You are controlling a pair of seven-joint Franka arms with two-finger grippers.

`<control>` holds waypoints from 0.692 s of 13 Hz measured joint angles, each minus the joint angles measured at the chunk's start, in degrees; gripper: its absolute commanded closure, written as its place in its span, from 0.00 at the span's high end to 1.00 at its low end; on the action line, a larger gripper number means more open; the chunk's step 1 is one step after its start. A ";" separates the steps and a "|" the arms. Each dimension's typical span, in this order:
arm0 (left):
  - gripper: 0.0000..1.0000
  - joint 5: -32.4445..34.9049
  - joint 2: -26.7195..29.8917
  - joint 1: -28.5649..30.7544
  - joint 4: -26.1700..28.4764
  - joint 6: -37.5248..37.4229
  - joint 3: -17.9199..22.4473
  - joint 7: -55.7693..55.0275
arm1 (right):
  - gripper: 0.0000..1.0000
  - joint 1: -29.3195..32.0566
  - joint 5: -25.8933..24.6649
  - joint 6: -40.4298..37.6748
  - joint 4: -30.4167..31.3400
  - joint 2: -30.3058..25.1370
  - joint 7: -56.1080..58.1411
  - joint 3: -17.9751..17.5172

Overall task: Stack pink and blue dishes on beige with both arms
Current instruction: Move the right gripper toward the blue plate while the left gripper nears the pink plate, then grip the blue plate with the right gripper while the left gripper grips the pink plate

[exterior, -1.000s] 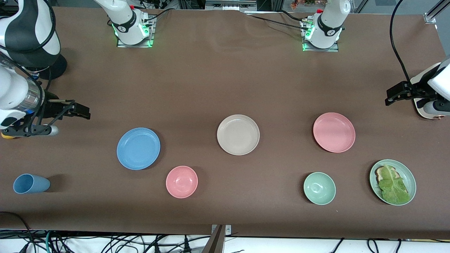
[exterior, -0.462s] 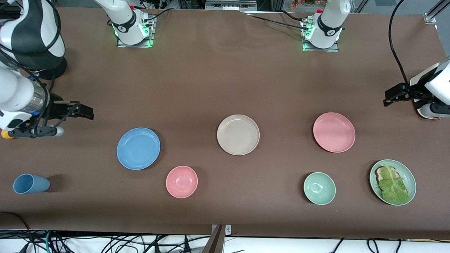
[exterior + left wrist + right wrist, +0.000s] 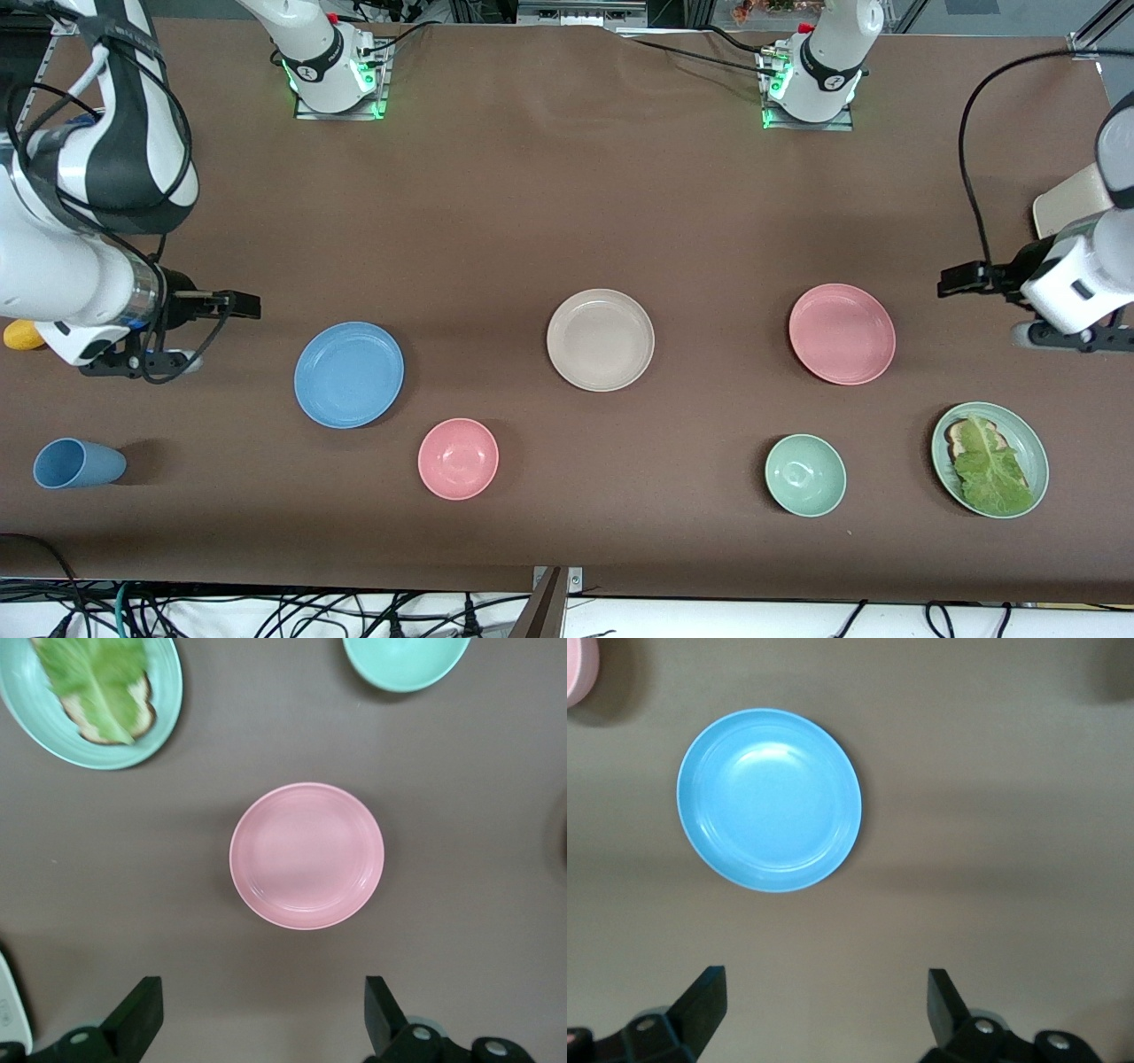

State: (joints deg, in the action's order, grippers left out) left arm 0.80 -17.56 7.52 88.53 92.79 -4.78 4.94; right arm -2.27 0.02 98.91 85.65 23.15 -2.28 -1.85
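The beige plate point(image 3: 601, 339) lies in the middle of the table. The blue plate point(image 3: 348, 374) lies toward the right arm's end and the pink plate point(image 3: 842, 334) toward the left arm's end. All three are apart and bare. My right gripper point(image 3: 239, 306) hangs open over the cloth beside the blue plate point(image 3: 769, 800), nothing between its fingers point(image 3: 704, 997). My left gripper point(image 3: 961, 281) hangs open over the cloth beside the pink plate point(image 3: 306, 856), and its fingers point(image 3: 142, 1005) are empty too.
Nearer the front camera stand a pink bowl point(image 3: 458, 458), a green bowl point(image 3: 804, 475), a pale green plate point(image 3: 1042, 461) with bread and lettuce, and a blue cup point(image 3: 78, 462) on its side. A yellow thing point(image 3: 22, 335) lies by the right arm.
Both arms have swung inward over the table: the right gripper toward the blue plate, the left gripper toward the pink plate. Both stay open. No dish has moved.
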 measured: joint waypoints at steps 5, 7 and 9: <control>1.00 0.08 -8.79 3.16 3.11 8.33 0.33 0.35 | 1.00 0.05 0.00 10.99 0.14 7.36 0.07 0.16; 1.00 0.12 -9.06 4.90 10.55 18.12 0.35 3.25 | 1.00 0.05 0.00 16.37 0.36 11.14 0.09 0.16; 1.00 0.13 -9.02 6.51 17.93 28.62 0.35 5.89 | 1.00 0.05 0.00 19.47 0.42 13.98 0.09 0.16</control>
State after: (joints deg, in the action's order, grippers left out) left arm 0.93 -26.59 14.03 106.46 121.42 -4.43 10.84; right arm -2.22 0.02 118.37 86.07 37.13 -2.19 -1.68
